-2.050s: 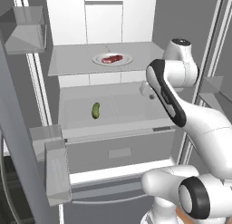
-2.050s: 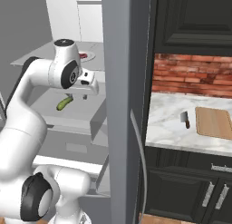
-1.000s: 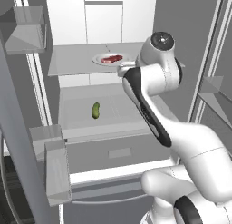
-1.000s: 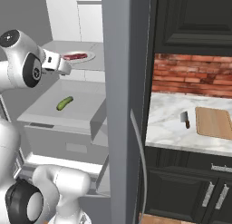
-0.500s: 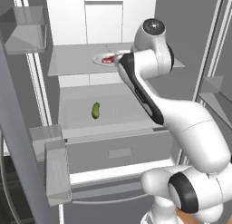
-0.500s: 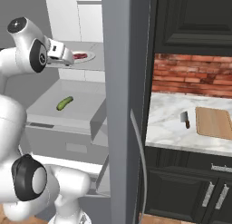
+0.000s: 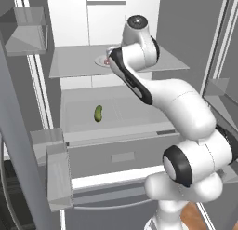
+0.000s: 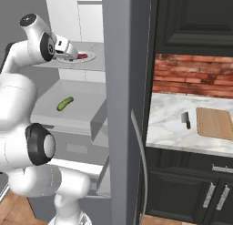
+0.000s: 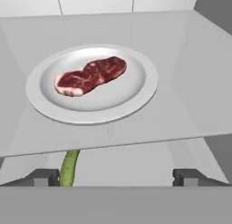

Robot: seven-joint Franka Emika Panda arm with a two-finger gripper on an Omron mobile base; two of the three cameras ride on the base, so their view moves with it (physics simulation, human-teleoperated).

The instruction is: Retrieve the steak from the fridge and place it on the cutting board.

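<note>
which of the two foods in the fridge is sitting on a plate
The steak, red and marbled, lies on the round white plate on the upper shelf. The green pickle lies bare on the shelf below.

White robot arm (image 7: 153,84) over round white plate (image 7: 102,61) (perhaps with meat), small green pickle (image 7: 98,113) on shelf below

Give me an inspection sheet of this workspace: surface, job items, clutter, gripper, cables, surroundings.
Surface: pale grey upper shelf of the open fridge; marble counter to the right.
Job items: steak lies on a round white plate on that shelf; cutting board on the counter, nothing on it.
Clutter: green pickle on the lower shelf; cleaver left of the board.
Gripper: gripper open, short of the plate, holding nothing.
Cables: nothing seen.
Surroundings: dark cabinets, brick backsplash.
</note>
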